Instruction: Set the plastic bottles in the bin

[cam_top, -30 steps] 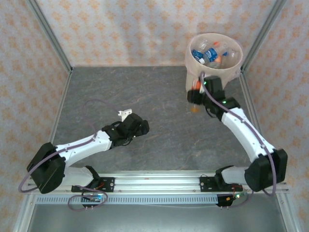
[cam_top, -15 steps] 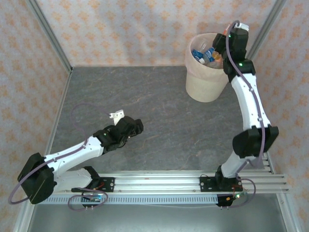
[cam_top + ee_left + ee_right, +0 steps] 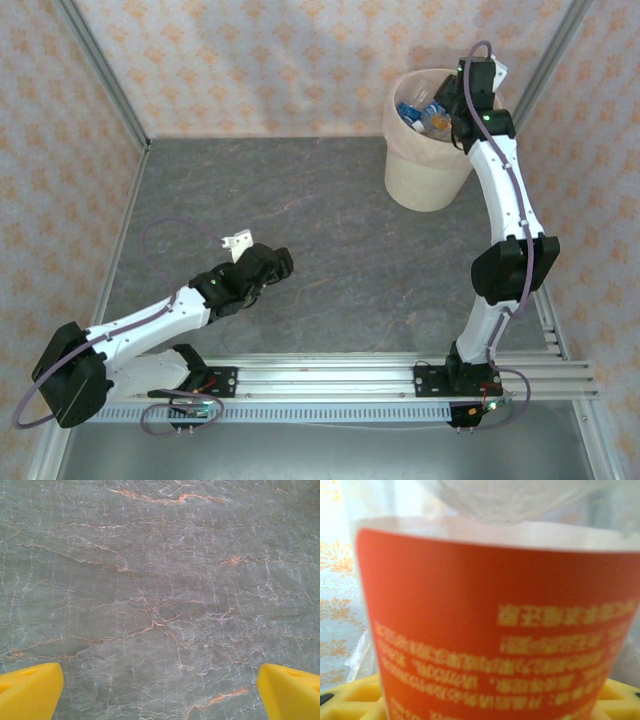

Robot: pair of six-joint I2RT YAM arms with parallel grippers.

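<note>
Right gripper [image 3: 474,90] at upper right of the overhead view, over the rim of the bin [image 3: 425,185]. Orange-labelled bottle [image 3: 490,630] sits against its yellow fingers [image 3: 355,702]; gripped tight or slack, cannot tell. Risk: let go this near the rim, it may glance off the bottles [image 3: 428,112] heaped inside and drop to the table [image 3: 320,210]. Left gripper [image 3: 160,690] lower left, spread wide, holding nothing.

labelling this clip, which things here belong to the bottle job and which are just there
Part of the job:
- bin
- bottles already inside it
- orange-label bottle, close up in the right wrist view

Just there:
- grey table
- patterned walls
- metal rail
- left tool, open above the table, holding nothing
</note>
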